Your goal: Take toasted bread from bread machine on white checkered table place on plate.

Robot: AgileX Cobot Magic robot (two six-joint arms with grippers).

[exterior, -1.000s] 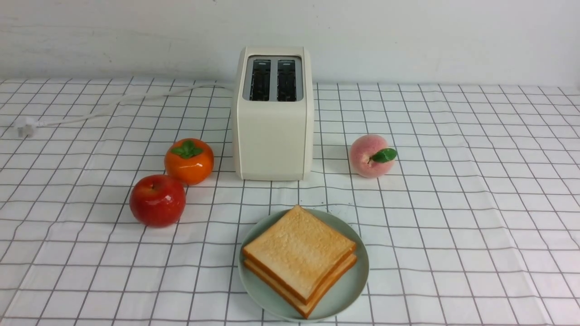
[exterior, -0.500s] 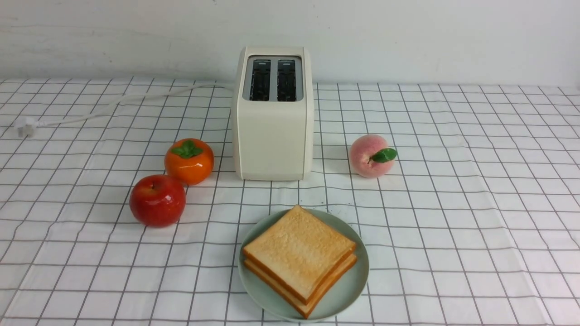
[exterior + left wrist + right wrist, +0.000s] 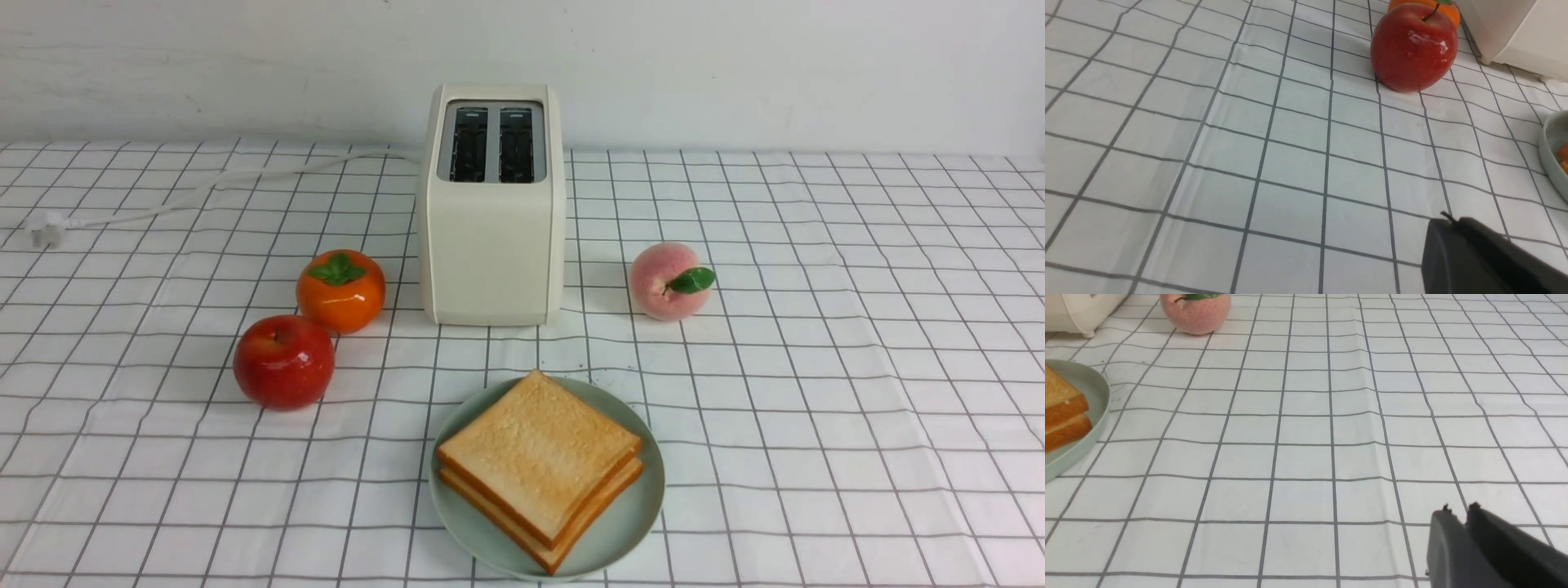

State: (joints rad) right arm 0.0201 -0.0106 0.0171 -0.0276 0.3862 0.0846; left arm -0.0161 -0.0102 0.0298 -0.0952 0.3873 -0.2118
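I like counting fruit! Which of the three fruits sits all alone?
The pink peach, right of the toaster. The red apple and orange persimmon sit together on the left.

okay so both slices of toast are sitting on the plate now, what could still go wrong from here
1. The toasted bread is stacked askew, with corners on the plate close to its rim; a bump could slide the top slice off.
2. The red apple sits near the left gripper, so a careless sweep might roll it.
3. The bread machine has its cord trailing across the white checkered table; snagging it could tug the machine.
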